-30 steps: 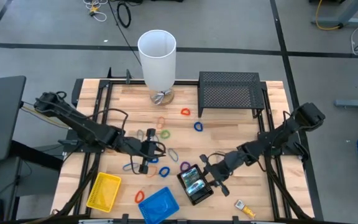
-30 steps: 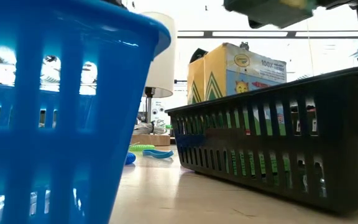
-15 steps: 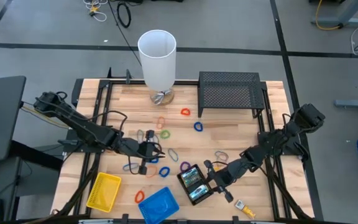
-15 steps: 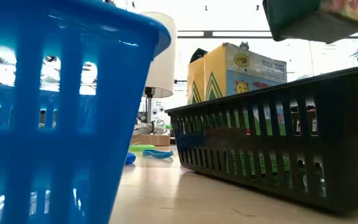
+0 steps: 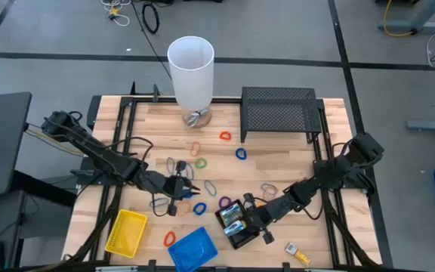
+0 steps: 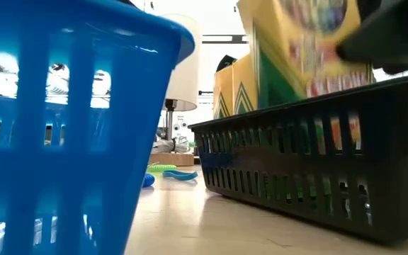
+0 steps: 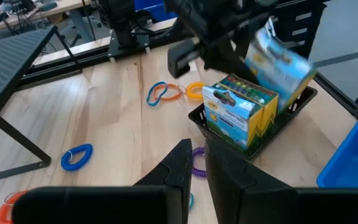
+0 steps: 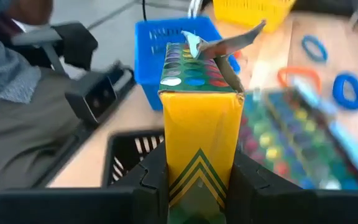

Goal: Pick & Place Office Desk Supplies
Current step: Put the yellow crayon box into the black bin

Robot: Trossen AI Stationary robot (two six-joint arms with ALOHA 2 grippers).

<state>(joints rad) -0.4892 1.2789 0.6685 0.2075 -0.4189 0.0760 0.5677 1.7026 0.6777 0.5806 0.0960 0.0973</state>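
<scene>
My right gripper (image 5: 249,219) is shut on a yellow-green printed box (image 8: 197,118) and holds it over the black tray (image 5: 236,227), near the table's front. In the low view this box (image 6: 303,49) stands behind the tray's wall (image 6: 317,170). Another box (image 7: 241,112) stands in the tray. My left gripper (image 5: 189,187) is slightly open, with nothing seen between its fingers, above loose rubber-band loops left of centre; a purple loop (image 7: 197,169) lies under its tips. Further loops, blue (image 5: 242,153) and red (image 5: 225,137), lie mid-table. My right gripper pinches the box between its two fingers (image 8: 151,177), one on each of two opposite sides (image 8: 169,155), near the end closest to the wrist. The fingers slant down from the table's right. The box's far end has an open flap (image 8: 229,40). Its lower part is hidden behind the tray wall.
A yellow tray (image 5: 127,231) and a blue tray (image 5: 192,249) sit at the front left. A tall white cylinder (image 5: 191,72) and a black mesh rack (image 5: 278,109) stand at the back. One small box (image 5: 298,252) lies at the front right.
My right gripper has come down toward the black tray and a little toward the table's near edge, rolling as it went. Its box has dropped from above the tray and turned more upright, with its lower part now behind the tray's wall.
</scene>
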